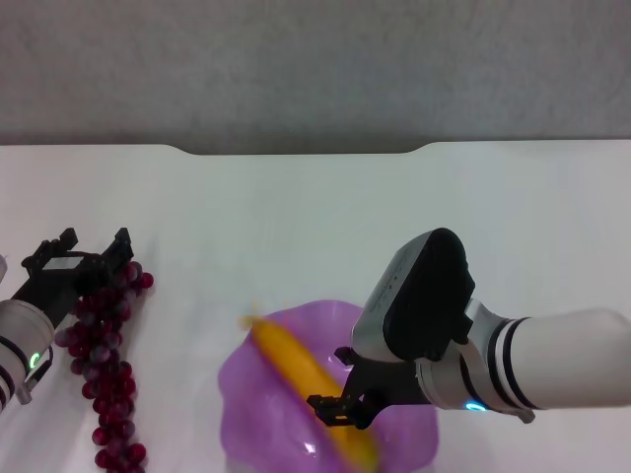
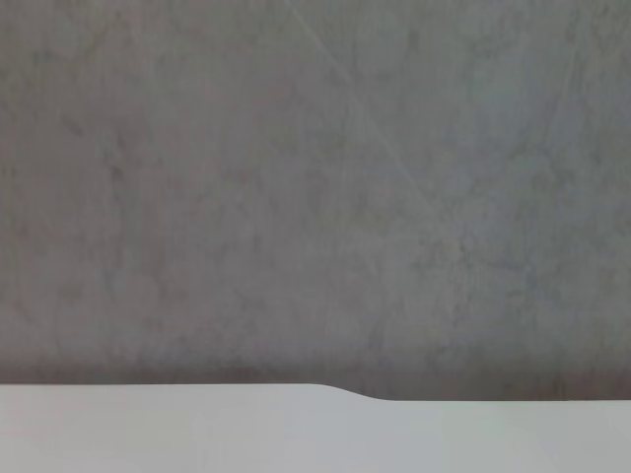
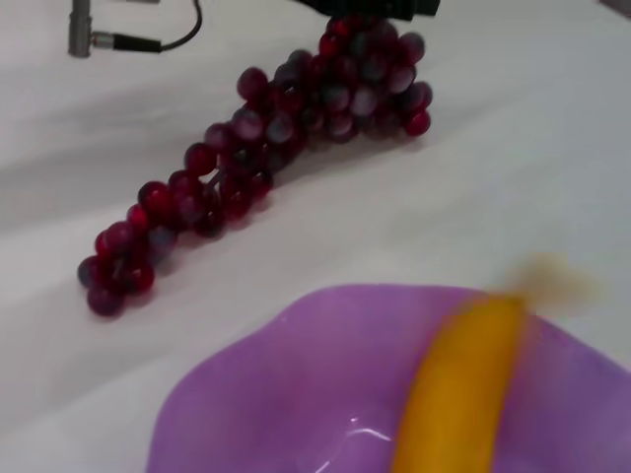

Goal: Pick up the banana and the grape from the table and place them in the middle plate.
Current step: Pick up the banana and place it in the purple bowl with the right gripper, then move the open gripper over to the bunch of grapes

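The purple scalloped middle plate sits at the near centre of the white table. The yellow banana lies slanted across the plate and looks blurred; it also shows in the right wrist view over the plate. My right gripper is open just above the banana's middle. The dark red grape bunch lies on the table left of the plate, also in the right wrist view. My left gripper is open, its fingers held above the table near the bunch's far end.
The table's notched far edge meets a grey wall; the left wrist view shows only that edge and wall. A cable with a metal plug shows at the top of the right wrist view.
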`<state>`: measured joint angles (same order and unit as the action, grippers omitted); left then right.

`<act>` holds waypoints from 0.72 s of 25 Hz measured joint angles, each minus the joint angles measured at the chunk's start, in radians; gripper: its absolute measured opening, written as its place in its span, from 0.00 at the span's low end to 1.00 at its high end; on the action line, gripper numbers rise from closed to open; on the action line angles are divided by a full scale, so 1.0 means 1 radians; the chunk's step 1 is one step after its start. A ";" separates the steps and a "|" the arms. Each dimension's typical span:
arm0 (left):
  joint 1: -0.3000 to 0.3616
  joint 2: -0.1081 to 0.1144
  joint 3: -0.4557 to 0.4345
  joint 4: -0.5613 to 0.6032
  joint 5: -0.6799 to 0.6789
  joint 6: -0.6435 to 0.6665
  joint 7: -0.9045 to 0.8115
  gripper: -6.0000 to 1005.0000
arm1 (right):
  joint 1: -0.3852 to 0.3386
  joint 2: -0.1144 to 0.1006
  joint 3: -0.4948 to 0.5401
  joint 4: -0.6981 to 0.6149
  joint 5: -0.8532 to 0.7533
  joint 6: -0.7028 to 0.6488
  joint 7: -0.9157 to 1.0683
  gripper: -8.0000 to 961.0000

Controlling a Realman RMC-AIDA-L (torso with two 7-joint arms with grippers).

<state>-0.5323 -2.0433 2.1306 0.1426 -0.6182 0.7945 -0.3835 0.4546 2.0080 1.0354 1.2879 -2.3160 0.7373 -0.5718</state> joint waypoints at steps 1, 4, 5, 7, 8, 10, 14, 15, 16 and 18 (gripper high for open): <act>0.000 0.000 0.000 0.000 0.000 0.000 0.000 0.78 | -0.003 0.000 -0.005 0.000 -0.002 -0.007 0.000 0.65; 0.000 0.000 0.000 0.000 0.000 0.000 0.000 0.78 | -0.005 -0.001 -0.019 0.002 -0.005 -0.022 0.000 0.75; 0.000 0.000 0.000 0.000 0.000 0.000 0.000 0.78 | -0.006 -0.001 -0.019 0.005 -0.009 -0.028 0.000 0.76; 0.000 0.000 0.000 0.000 0.000 0.000 0.000 0.78 | -0.009 -0.001 -0.017 0.011 -0.017 -0.039 0.000 0.80; 0.000 0.000 0.000 0.000 0.000 0.000 0.000 0.78 | -0.013 -0.001 -0.009 0.012 -0.022 -0.047 0.000 0.81; 0.001 0.001 0.000 0.000 0.000 0.000 0.000 0.78 | -0.023 -0.002 0.019 0.010 -0.029 -0.063 0.000 0.84; 0.004 0.001 -0.001 0.000 0.000 -0.001 0.000 0.78 | -0.077 -0.005 0.091 0.015 -0.032 -0.137 -0.023 0.91; 0.005 0.002 -0.001 0.000 0.000 -0.001 0.000 0.78 | -0.097 -0.005 0.107 0.019 -0.032 -0.163 -0.040 0.91; 0.006 0.002 -0.001 0.000 0.000 -0.002 0.000 0.78 | -0.126 -0.004 0.124 0.025 -0.032 -0.203 -0.065 0.91; 0.007 0.002 -0.002 0.000 0.000 -0.002 0.000 0.78 | -0.174 -0.004 0.142 0.034 -0.030 -0.276 -0.096 0.91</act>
<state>-0.5256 -2.0417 2.1291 0.1427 -0.6182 0.7929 -0.3835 0.2808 2.0043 1.1776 1.3217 -2.3455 0.4615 -0.6680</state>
